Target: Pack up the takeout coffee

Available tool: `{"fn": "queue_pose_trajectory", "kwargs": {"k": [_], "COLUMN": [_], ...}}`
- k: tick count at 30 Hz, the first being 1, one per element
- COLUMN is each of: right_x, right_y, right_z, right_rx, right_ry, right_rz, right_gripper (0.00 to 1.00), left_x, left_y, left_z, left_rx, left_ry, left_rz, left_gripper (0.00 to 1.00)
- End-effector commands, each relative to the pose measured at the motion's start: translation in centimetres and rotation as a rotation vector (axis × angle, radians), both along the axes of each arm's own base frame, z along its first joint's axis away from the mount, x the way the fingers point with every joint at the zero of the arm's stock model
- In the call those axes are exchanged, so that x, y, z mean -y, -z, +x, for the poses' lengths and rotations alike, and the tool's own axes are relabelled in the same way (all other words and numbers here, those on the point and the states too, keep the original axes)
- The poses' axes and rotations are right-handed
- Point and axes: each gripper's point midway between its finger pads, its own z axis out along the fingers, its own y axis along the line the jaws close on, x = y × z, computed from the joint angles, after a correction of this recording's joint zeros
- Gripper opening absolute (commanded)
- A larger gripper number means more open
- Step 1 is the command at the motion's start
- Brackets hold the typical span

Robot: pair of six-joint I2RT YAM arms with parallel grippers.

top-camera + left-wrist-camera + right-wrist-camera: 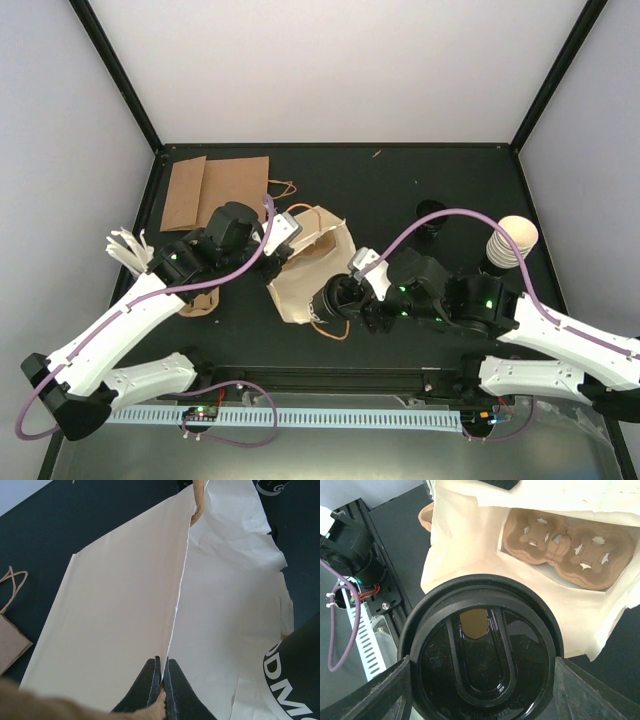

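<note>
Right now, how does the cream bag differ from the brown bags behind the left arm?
The cream bag lies open, its edge pinched by the left gripper, with a cup tray inside. The brown bags lie flat, folded and untouched. Both are paper with loop handles.
</note>
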Motion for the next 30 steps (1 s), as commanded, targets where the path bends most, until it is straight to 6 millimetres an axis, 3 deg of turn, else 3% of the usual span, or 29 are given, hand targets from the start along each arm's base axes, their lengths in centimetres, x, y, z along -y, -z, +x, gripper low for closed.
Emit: {"fn": "queue_pose_trajectory", "kwargs": {"k": [1, 8, 16, 20, 30], "right_x": [1.0, 1.7, 0.9, 0.3, -0.6], "right_y": [-0.7, -4.4, -5.7, -5.2, -1.0], "right_z": [0.3, 1.2, 2.0, 2.4, 2.1], "right_rx": [0.030, 0.098, 0.142, 0.156, 0.204], "right_ry": [0.040, 0.103, 0.113, 0.114, 0.124], "right_rz": [0.011, 0.125, 0.142, 0.126, -0.055], "right_gripper": [0.55, 0.55, 0.54, 0.54, 0.54], "left_x": [1.0, 1.2, 1.8, 2.0, 2.5], "left_y": [-2.2, -1.7, -2.1, -2.4, -3.0], "left_z": [-0.2, -1.1, -2.2, -2.5, -3.4], "left_rx": [0.026, -0.001, -0.017, -0.021, -0.028], "left_ry": [0.027, 0.050, 0.077, 0.085, 0.113], "left_rz": [-0.060, -0.058, -0.090, -0.100, -0.117], "left_gripper": [0.02, 0.02, 0.01, 0.02, 0.02]}}
